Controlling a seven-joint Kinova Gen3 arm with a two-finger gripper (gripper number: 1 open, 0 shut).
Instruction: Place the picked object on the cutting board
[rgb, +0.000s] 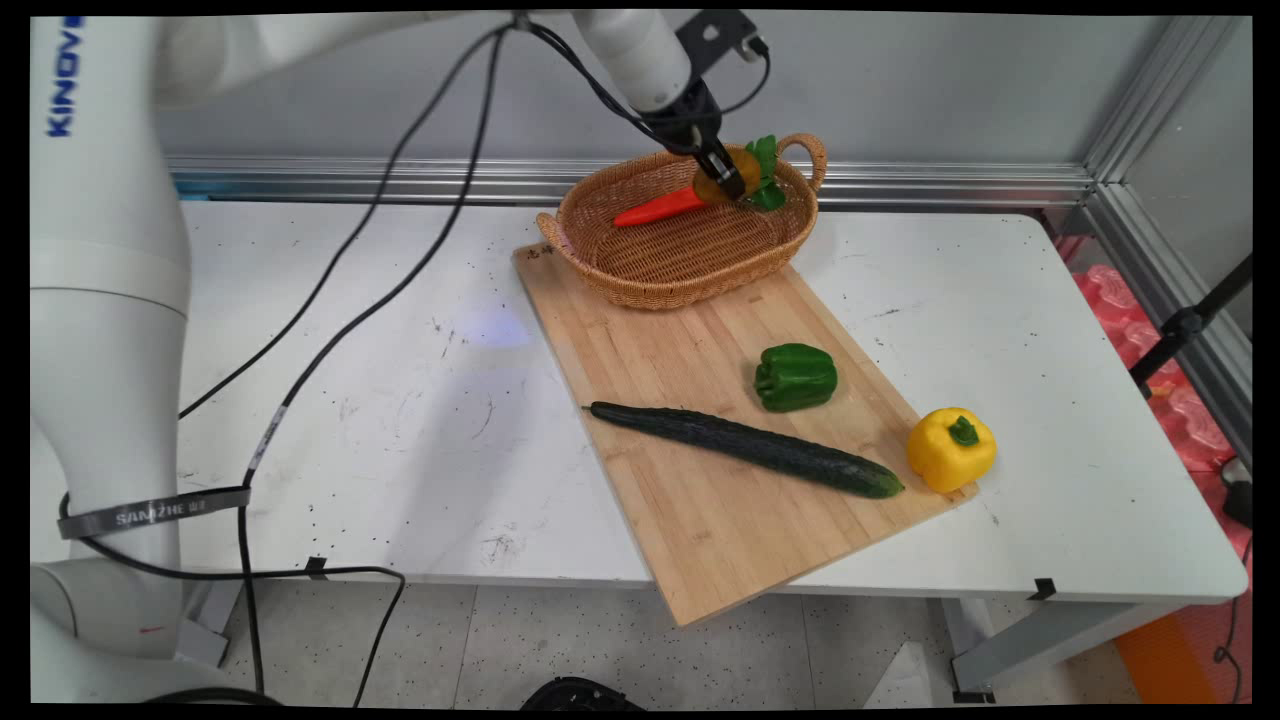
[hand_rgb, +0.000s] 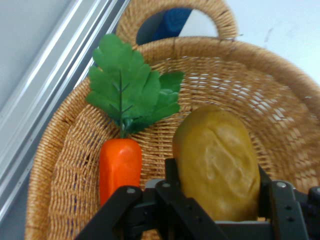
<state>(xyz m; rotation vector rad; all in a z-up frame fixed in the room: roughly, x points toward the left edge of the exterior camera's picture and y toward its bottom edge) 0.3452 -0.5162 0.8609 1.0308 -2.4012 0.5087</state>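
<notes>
The white table carries a wooden cutting board that juts past its near edge. On the board's far end sits a wicker basket holding a toy carrot with green leaves. The gripper hangs inside the basket, its jaws clamped on a yellow-brown potato just beside the carrot. On the board lie a long cucumber, a green bell pepper and, at its right edge, a yellow bell pepper.

The main view looks down across the table from its near side; the hand view looks closely into the wicker basket, which both share.
</notes>
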